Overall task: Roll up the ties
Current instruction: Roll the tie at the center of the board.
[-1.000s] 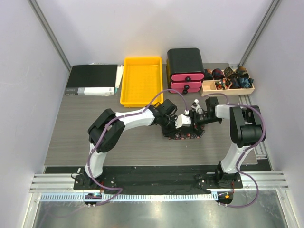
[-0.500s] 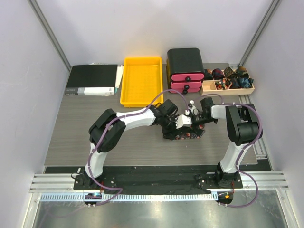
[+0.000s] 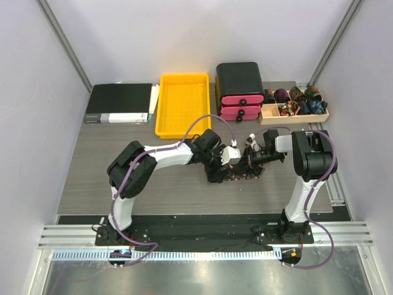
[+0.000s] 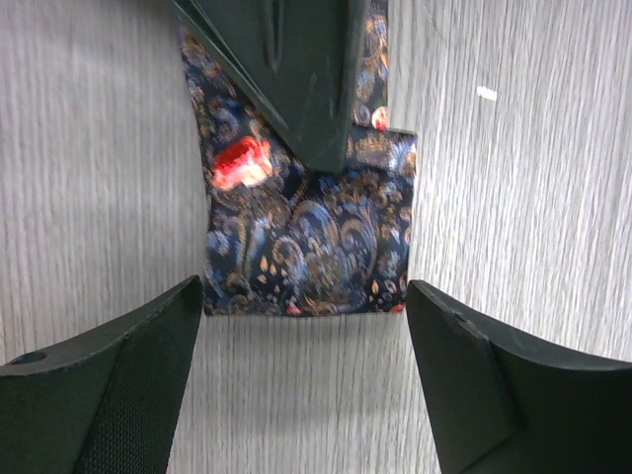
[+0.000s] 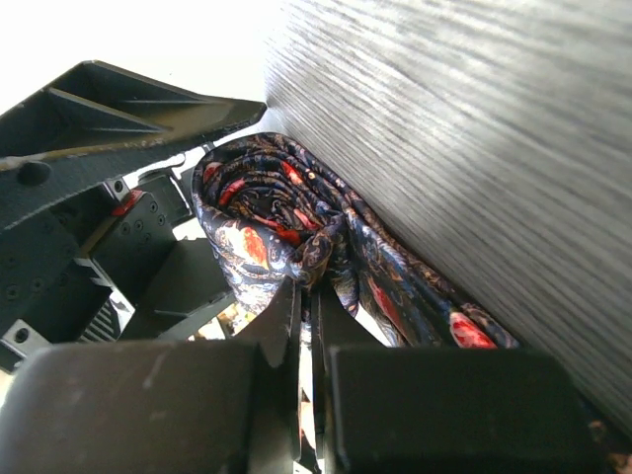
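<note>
A tie (image 3: 238,174) of dark fabric with red, orange and blue paisley lies partly rolled on the grey table between both arms. In the left wrist view its rolled end (image 4: 308,237) lies on the wood. My left gripper (image 4: 304,298) stands open astride its near edge, and the fingers (image 4: 109,385) touch nothing. The right gripper's fingers (image 4: 296,69) pinch a fold of the tie. In the right wrist view my right gripper (image 5: 308,296) is shut on a fold of the tie, and the rolled coil (image 5: 272,202) sits just beyond the tips.
A yellow tray (image 3: 182,126) stands behind the arms, and a black box with pink drawers (image 3: 239,86) is to its right. A wooden box (image 3: 295,115) of rolled ties is at the back right. A black binder (image 3: 120,101) lies at the back left.
My left gripper has opened wide and let go of the tie. My right gripper has closed on the tie.
</note>
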You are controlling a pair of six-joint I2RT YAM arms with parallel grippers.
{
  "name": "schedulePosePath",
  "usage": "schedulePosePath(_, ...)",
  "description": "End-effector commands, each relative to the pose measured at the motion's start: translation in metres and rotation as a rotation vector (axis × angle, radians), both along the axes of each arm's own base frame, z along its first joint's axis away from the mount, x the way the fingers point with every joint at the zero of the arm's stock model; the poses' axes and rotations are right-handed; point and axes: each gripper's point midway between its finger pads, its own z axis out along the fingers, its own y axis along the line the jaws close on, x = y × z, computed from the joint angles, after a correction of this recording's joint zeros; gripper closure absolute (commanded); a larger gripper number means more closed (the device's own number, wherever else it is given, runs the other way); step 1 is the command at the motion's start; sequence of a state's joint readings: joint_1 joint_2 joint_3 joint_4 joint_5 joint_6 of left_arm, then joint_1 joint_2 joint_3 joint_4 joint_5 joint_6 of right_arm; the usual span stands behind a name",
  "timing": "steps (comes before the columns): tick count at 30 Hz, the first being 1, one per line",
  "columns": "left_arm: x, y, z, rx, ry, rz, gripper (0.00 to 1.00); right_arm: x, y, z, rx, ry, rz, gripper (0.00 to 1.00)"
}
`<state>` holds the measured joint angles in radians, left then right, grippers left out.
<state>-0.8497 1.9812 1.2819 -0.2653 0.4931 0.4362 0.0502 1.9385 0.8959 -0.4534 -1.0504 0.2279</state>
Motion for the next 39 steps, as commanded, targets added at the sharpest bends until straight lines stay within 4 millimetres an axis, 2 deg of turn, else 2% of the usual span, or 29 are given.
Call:
schedulePosePath(1,0.010,-0.026,0.034,-0.152,-0.045,-0.001,0.16,-0.003,-0.025,-0.052,-0.249,-0.010,0.027,0.99)
schedulePosePath(4,0.017,-0.033,0.037,-0.174,-0.068,0.010,0.16,-0.004,-0.027,-0.055,-0.256,0.004,0.032,0.99)
schedulePosePath(9,0.015,-0.042,0.038,-0.175,-0.095,-0.048,0.17,-0.005,-0.028,-0.057,-0.261,0.011,0.038,0.99)
schedulePosePath(18,0.000,-0.031,0.013,-0.113,-0.064,-0.099,0.21,0.000,-0.032,-0.053,-0.289,-0.014,0.036,0.99)
schedulePosePath(22,0.001,-0.030,0.004,-0.097,-0.050,-0.083,0.31,0.004,-0.031,-0.050,-0.287,-0.027,0.032,0.99)
schedulePosePath(23,0.002,-0.031,0.002,-0.090,-0.046,-0.074,0.42,0.004,-0.029,-0.047,-0.271,-0.027,0.033,0.99)
schedulePosePath(26,0.005,-0.021,-0.008,0.004,-0.030,-0.051,0.66,0.009,-0.026,-0.033,-0.246,-0.070,0.037,0.87)
schedulePosePath(27,0.001,-0.011,-0.013,0.048,-0.024,-0.063,0.69,0.012,-0.026,-0.028,-0.237,-0.092,0.038,0.77)
schedulePosePath(28,0.000,-0.005,-0.015,0.070,-0.026,-0.069,0.73,0.014,-0.024,-0.022,-0.229,-0.106,0.038,0.72)
schedulePosePath(30,-0.005,0.012,-0.019,0.140,-0.029,-0.064,0.75,0.021,-0.022,-0.007,-0.203,-0.148,0.029,0.64)
schedulePosePath(33,-0.004,0.026,-0.021,0.211,-0.031,-0.031,0.76,0.026,-0.016,0.012,-0.153,-0.177,0.025,0.59)
schedulePosePath(34,-0.009,0.034,-0.025,0.250,0.000,-0.019,0.76,0.026,-0.014,0.016,-0.140,-0.180,0.023,0.56)
schedulePosePath(37,-0.008,0.040,-0.029,0.291,0.016,0.021,0.75,0.025,-0.009,0.030,-0.097,-0.195,0.017,0.50)
schedulePosePath(39,-0.004,0.038,-0.028,0.300,0.010,0.037,0.75,0.022,-0.006,0.031,-0.083,-0.189,0.018,0.48)
